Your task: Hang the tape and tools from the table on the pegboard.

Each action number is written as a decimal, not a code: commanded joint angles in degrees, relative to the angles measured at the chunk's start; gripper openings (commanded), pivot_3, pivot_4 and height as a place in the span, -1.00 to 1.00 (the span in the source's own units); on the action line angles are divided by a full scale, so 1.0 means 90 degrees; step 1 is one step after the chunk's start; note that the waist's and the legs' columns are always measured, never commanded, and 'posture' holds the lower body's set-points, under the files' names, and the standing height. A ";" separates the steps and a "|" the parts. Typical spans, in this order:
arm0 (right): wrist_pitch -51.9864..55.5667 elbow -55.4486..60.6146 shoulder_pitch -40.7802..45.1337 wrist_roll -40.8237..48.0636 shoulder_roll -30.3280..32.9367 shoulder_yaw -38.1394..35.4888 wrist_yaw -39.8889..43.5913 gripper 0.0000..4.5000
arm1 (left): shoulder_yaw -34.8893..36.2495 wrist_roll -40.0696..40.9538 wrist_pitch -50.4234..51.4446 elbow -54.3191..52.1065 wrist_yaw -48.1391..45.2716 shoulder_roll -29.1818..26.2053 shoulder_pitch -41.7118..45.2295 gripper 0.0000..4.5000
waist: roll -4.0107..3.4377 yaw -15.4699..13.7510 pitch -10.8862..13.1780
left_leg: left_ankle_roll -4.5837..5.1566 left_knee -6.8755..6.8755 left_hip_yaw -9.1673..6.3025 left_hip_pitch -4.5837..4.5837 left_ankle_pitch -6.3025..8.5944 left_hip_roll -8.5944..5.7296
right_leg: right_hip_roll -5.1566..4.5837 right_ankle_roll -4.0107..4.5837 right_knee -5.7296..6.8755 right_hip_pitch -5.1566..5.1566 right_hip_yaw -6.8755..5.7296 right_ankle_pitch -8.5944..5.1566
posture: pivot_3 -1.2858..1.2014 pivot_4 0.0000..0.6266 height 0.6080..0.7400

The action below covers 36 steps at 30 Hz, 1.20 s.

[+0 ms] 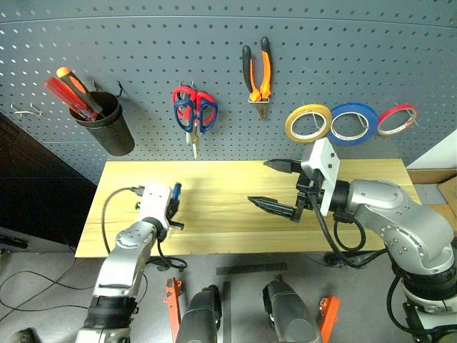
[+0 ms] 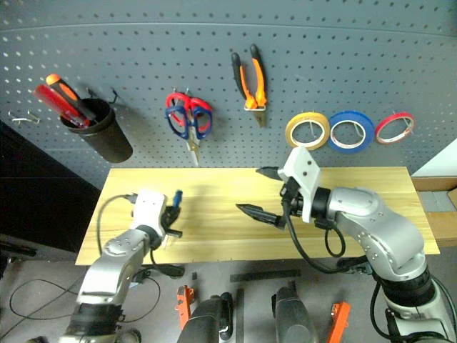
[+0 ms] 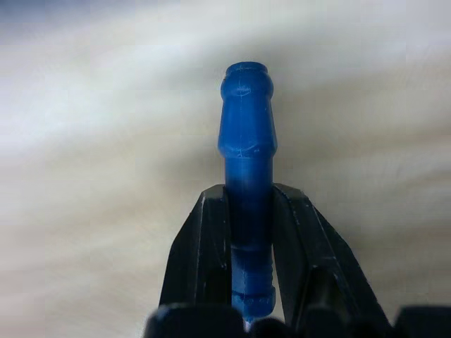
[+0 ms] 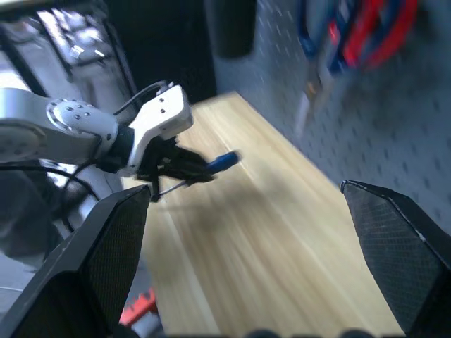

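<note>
My left gripper (image 3: 246,196) is shut on the small blue-handled screwdriver (image 3: 246,141), holding it just above the left part of the table (image 1: 371,179); the blue handle (image 1: 176,190) sticks out past the fingers. My right gripper (image 1: 258,181) hovers open over the middle of the table, nothing between its fingers. On the pegboard (image 1: 357,50) hang the orange-and-black pliers (image 1: 258,71), the dark-handled scissors (image 1: 187,116) and the thin red tape (image 1: 397,119).
Red-handled scissors (image 1: 205,101) share the hook with the dark ones. A yellow roll (image 1: 308,123) and a blue roll (image 1: 354,123) hang beside the red tape. A black cup (image 1: 107,123) holds red and orange screwdrivers. A bare hook (image 1: 25,111) sits far left.
</note>
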State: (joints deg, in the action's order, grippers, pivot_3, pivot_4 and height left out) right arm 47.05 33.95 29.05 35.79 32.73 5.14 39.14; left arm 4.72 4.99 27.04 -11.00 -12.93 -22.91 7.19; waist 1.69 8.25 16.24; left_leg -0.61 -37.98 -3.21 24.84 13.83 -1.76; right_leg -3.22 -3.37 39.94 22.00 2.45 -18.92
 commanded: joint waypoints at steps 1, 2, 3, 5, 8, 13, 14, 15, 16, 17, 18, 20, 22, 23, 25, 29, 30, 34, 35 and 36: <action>-0.0258 0.0082 0.0296 0.0340 0.0025 -0.0343 0.0315 1.00 | 0.0304 -0.0197 -0.0894 -0.1029 0.0097 -0.0124 -0.0139 -0.78 | 0.0000 -0.0011 0.0000 | 0.0000 0.0000 0.0001 0.0001 0.0000 0.0000 | 0.0000 0.0002 -0.0001 0.0000 -0.0001 0.0001 | -0.16 -0.21 1.00; -0.0300 0.0020 0.0356 0.0359 0.0037 -0.0359 0.0371 1.00 | 0.0382 -0.0209 -0.0916 -0.1173 0.0145 -0.0108 -0.0148 -0.78 | 0.0002 -0.0020 -0.0003 | 0.0000 -0.0001 0.0002 0.0000 0.0000 0.0000 | 0.0000 0.0002 -0.0001 0.0000 0.0000 0.0001 | -0.15 -0.22 1.00; -0.0378 -0.0087 0.0468 0.0328 0.0049 -0.0347 0.0461 1.00 | 0.0511 -0.0230 -0.0936 -0.1477 0.0197 -0.0131 -0.0114 -0.78 | 0.0002 -0.0022 -0.0005 | 0.0000 -0.0001 0.0002 0.0000 0.0000 0.0000 | 0.0000 0.0002 -0.0001 0.0000 -0.0002 0.0002 | -0.14 -0.24 1.00; -0.0564 -0.0292 0.0641 0.0215 0.0082 -0.0294 0.0641 1.00 | 0.0684 -0.0225 -0.0866 -0.1930 0.0307 -0.0135 0.0076 -0.78 | 0.0003 -0.0019 -0.0005 | 0.0000 0.0000 0.0004 0.0000 0.0000 0.0000 | 0.0002 0.0002 0.0000 0.0001 -0.0007 0.0002 | -0.13 -0.27 1.00; -0.0771 -0.0522 0.0769 0.0083 0.0108 -0.0225 0.0811 1.00 | 0.0719 -0.0194 -0.0680 -0.2174 0.0396 -0.0110 0.0504 -0.78 | 0.0006 -0.0037 -0.0009 | 0.0000 -0.0001 0.0006 0.0000 -0.0001 0.0000 | 0.0005 0.0002 0.0005 0.0004 -0.0017 0.0002 | -0.12 -0.29 1.00; -0.1212 -0.1091 0.1073 -0.0257 0.0053 -0.0044 0.1081 1.00 | 0.0830 -0.0135 -0.0313 -0.1744 0.0942 0.0053 0.2742 -0.78 | 0.0046 -0.0138 -0.0036 | -0.0006 -0.0013 0.0004 0.0012 -0.0005 -0.0004 | 0.0010 -0.0002 0.0013 0.0013 -0.0033 0.0007 | -0.10 -0.41 1.00; -0.1266 -0.1174 0.1105 -0.0315 0.0044 -0.0006 0.1116 1.00 | 0.0916 -0.0132 -0.0286 -0.1629 0.0994 0.0025 0.3006 -0.78 | 0.0049 -0.0152 -0.0048 | -0.0006 -0.0014 0.0006 0.0013 -0.0005 -0.0004 | 0.0010 -0.0005 0.0011 0.0013 -0.0033 0.0012 | -0.10 -0.42 1.00; -0.1313 -0.1236 0.1127 -0.0360 0.0038 0.0025 0.1146 1.00 | 0.0993 -0.0129 -0.0276 -0.1515 0.1024 -0.0009 0.3211 -0.78 | 0.0047 -0.0137 -0.0066 | -0.0006 -0.0012 0.0011 0.0012 -0.0005 -0.0005 | 0.0010 -0.0006 0.0006 0.0013 -0.0031 0.0013 | -0.10 -0.42 1.00; -0.1354 -0.1286 0.1143 -0.0396 0.0029 0.0046 0.1173 1.00 | 0.1055 -0.0130 -0.0281 -0.1410 0.1038 -0.0040 0.3370 -0.78 | 0.0047 -0.0114 -0.0084 | -0.0010 -0.0012 0.0023 0.0010 -0.0007 -0.0005 | 0.0009 -0.0007 0.0007 0.0015 -0.0024 0.0013 | -0.10 -0.43 1.00; -0.1391 -0.1319 0.1158 -0.0430 0.0020 0.0063 0.1199 1.00 | 0.1158 -0.0105 -0.0283 -0.1256 0.1078 -0.0077 0.3575 -0.78 | 0.0047 -0.0091 -0.0091 | -0.0022 -0.0007 0.0030 0.0007 -0.0013 -0.0005 | 0.0008 -0.0007 0.0004 0.0016 -0.0023 0.0013 | -0.10 -0.44 1.00; -0.1421 -0.1351 0.1172 -0.0456 0.0011 0.0075 0.1222 1.00 | 0.1251 -0.0072 -0.0288 -0.1124 0.1112 -0.0095 0.3733 -0.78 | 0.0048 -0.0072 -0.0092 | -0.0027 -0.0001 0.0032 0.0008 -0.0016 -0.0005 | 0.0007 -0.0007 0.0004 0.0022 -0.0023 0.0013 | -0.10 -0.45 1.00; -0.1446 -0.1378 0.1191 -0.0490 0.0009 0.0076 0.1260 1.00 | 0.1454 -0.0044 -0.0357 -0.0843 0.1144 -0.0242 0.4064 -0.78 | 0.0048 -0.0040 -0.0092 | -0.0031 0.0000 0.0031 0.0010 -0.0018 0.0000 | 0.0007 -0.0007 0.0007 0.0030 -0.0025 0.0013 | -0.10 -0.45 1.00; -0.1462 -0.1392 0.1194 -0.0524 0.0021 0.0059 0.1295 1.00 | 0.1628 -0.0035 -0.0402 -0.0669 0.1162 -0.0416 0.4236 -0.78 | 0.0048 -0.0013 -0.0092 | -0.0032 0.0000 0.0031 0.0011 -0.0019 0.0004 | 0.0008 -0.0006 0.0009 0.0033 -0.0027 0.0013 | -0.10 -0.46 1.00; -0.1470 -0.1398 0.1192 -0.0545 0.0027 0.0051 0.1311 1.00 | 0.1687 -0.0057 -0.0429 -0.0610 0.1166 -0.0509 0.4271 -0.78 | 0.0048 -0.0003 -0.0092 | -0.0032 -0.0001 0.0032 0.0011 -0.0019 0.0004 | 0.0008 -0.0006 0.0010 0.0033 -0.0027 0.0013 | -0.10 -0.46 1.00; -0.1476 -0.1411 0.1190 -0.0577 0.0024 0.0037 0.1342 1.00 | 0.1763 -0.0103 -0.0522 -0.0494 0.1163 -0.0658 0.4266 -0.78 | 0.0048 -0.0001 -0.0093 | -0.0033 -0.0002 0.0034 0.0011 -0.0019 0.0005 | 0.0008 -0.0006 0.0010 0.0034 -0.0024 0.0013 | -0.10 -0.47 1.00; -0.1486 -0.1426 0.1215 -0.0630 0.0005 0.0056 0.1387 1.00 | 0.1874 -0.0120 -0.0659 -0.0317 0.1208 -0.0754 0.4108 -0.78 | 0.0049 -0.0026 -0.0107 | -0.0035 -0.0007 0.0033 0.0010 -0.0021 0.0004 | 0.0007 -0.0006 0.0013 0.0034 -0.0026 0.0014 | -0.10 -0.48 1.00; -0.1482 -0.1431 0.1220 -0.0630 0.0000 0.0056 0.1393 1.00 | 0.1881 -0.0129 -0.0723 -0.0294 0.1207 -0.0751 0.4059 -0.78 | 0.0051 -0.0030 -0.0115 | -0.0036 -0.0009 0.0033 0.0011 -0.0021 0.0004 | 0.0007 -0.0006 0.0015 0.0034 -0.0026 0.0014 | -0.10 -0.48 1.00; -0.1523 -0.1512 0.1298 -0.0671 -0.0050 0.0102 0.1423 1.00 | 0.1867 -0.0175 -0.1130 0.0143 0.1254 -0.0624 0.3633 -0.78 | 0.0056 -0.0030 -0.0165 | -0.0039 -0.0012 0.0033 0.0010 -0.0023 0.0004 | 0.0006 -0.0005 0.0017 0.0034 -0.0025 0.0014 | -0.10 -0.51 1.00; -0.1540 -0.1539 0.1341 -0.0681 -0.0081 0.0119 0.1424 1.00 | 0.1829 -0.0157 -0.1310 0.0449 0.1281 -0.0540 0.3597 -0.78 | 0.0058 -0.0031 -0.0186 | -0.0038 -0.0012 0.0033 0.0010 -0.0023 0.0004 | 0.0006 -0.0005 0.0019 0.0034 -0.0025 0.0014 | -0.10 -0.52 1.00; -0.1555 -0.1564 0.1371 -0.0687 -0.0100 0.0127 0.1429 1.00 | 0.1794 -0.0143 -0.1446 0.0667 0.1301 -0.0485 0.3592 -0.78 | 0.0059 -0.0031 -0.0214 | -0.0039 -0.0011 0.0033 0.0009 -0.0023 0.0004 | 0.0006 -0.0005 0.0021 0.0035 -0.0025 0.0014 | -0.10 -0.53 1.00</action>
State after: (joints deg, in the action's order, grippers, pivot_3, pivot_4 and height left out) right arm 34.42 19.13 39.81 29.67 32.17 6.43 51.65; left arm 20.65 3.94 16.86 -6.20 -1.76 -27.41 39.47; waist 2.22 7.97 14.31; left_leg -0.98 -38.08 -2.93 24.93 13.61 -1.72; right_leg -3.17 -3.41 40.14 22.31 2.20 -18.79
